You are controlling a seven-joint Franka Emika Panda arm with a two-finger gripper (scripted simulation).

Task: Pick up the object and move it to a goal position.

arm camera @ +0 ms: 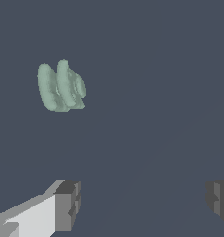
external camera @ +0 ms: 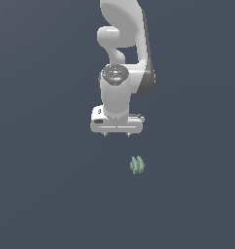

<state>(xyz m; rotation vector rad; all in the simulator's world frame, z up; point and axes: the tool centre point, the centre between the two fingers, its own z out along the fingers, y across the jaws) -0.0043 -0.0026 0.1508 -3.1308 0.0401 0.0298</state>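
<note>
You have one arm with one gripper (external camera: 116, 133), and it points straight down over a plain dark surface. The jaws stand spread wide apart and hold nothing: in the wrist view the two fingertips (arm camera: 67, 203) sit far from each other with bare floor between them.

There is one object (external camera: 137, 165), a small pale mint-green ribbed lump. It lies on the surface, below the gripper and offset toward the exterior view's right, near the gripper but not touching it. In the wrist view the object (arm camera: 61, 87) lies outside the span of the jaws, beyond one fingertip, not centred between them. Three ribs are visible, and they run upright in the exterior view.

You must, in all likelihood, shift the gripper sideways to centre it over the object before descending. No goal marker is visible.
</note>
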